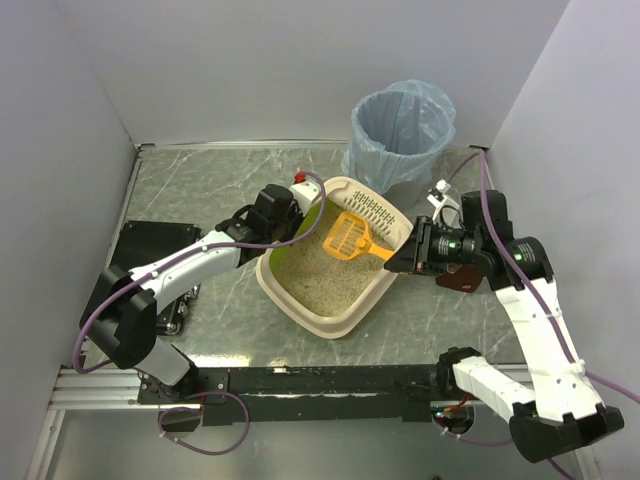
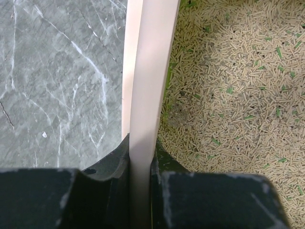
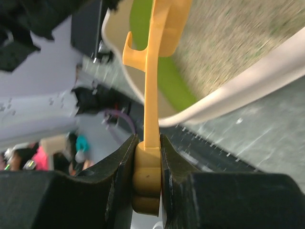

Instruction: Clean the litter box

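Note:
The litter box [image 1: 300,300] sits mid-table, with a cream rim, a lime-green inner wall and beige pellet litter [image 1: 325,270]. My left gripper [image 1: 285,228] is shut on the box's left rim [image 2: 147,86], one finger outside and one inside. My right gripper [image 1: 400,258] is shut on the handle of the orange slotted scoop [image 1: 350,236]. The scoop head hangs over the far part of the litter. In the right wrist view the scoop's handle [image 3: 151,95] stands edge-on between my fingers, with the box [image 3: 267,71] beyond.
A grey round bin with a light-blue bag [image 1: 402,130] stands behind the box at the back right. White walls close in the table on both sides. A black plate [image 1: 150,240] lies at the left.

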`<action>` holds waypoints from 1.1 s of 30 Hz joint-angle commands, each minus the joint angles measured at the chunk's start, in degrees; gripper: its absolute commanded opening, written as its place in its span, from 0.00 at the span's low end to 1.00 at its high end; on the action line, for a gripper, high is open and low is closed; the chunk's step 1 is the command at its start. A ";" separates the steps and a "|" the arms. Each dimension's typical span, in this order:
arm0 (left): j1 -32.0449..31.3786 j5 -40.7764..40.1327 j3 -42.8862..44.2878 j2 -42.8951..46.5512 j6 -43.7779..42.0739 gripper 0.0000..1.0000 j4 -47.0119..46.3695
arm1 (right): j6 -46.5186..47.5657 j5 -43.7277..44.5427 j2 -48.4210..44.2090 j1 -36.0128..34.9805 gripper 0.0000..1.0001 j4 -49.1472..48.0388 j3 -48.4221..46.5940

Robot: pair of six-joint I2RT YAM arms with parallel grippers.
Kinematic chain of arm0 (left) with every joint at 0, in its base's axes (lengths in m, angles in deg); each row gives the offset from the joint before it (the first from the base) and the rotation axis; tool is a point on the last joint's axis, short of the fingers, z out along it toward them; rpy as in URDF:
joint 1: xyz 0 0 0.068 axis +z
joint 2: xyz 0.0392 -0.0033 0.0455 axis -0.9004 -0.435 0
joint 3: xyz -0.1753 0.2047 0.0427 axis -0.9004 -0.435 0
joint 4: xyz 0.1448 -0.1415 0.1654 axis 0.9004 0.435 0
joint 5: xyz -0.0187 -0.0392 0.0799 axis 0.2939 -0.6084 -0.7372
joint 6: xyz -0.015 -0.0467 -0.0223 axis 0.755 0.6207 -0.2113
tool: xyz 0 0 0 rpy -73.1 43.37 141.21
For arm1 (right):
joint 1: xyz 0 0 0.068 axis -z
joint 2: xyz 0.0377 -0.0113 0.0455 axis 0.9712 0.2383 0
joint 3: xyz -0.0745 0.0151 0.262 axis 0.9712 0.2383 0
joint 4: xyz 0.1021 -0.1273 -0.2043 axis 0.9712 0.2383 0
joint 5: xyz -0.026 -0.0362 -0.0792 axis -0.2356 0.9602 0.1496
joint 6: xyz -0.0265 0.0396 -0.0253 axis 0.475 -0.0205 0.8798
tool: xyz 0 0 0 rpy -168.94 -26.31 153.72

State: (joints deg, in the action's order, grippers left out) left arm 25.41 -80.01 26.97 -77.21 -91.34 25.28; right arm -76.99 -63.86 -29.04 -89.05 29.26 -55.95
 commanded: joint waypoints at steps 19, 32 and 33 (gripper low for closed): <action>-1.62 -5.11 7.68 3.82 7.82 0.01 -10.18 | -11.06 -1.80 19.91 -4.56 0.00 -5.36 4.71; -8.03 -9.00 9.45 5.75 8.36 0.01 -8.15 | -24.15 3.22 17.02 -4.65 0.00 -38.91 23.85; -8.47 -9.69 9.44 5.92 8.27 0.01 -8.50 | -24.86 2.70 16.93 -4.56 0.00 -40.68 24.65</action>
State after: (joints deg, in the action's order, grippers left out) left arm 20.51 -90.57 30.12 -77.21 -87.84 31.58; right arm -94.59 -68.52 -10.40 -93.73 2.60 -35.60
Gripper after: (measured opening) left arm 0.174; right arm 0.286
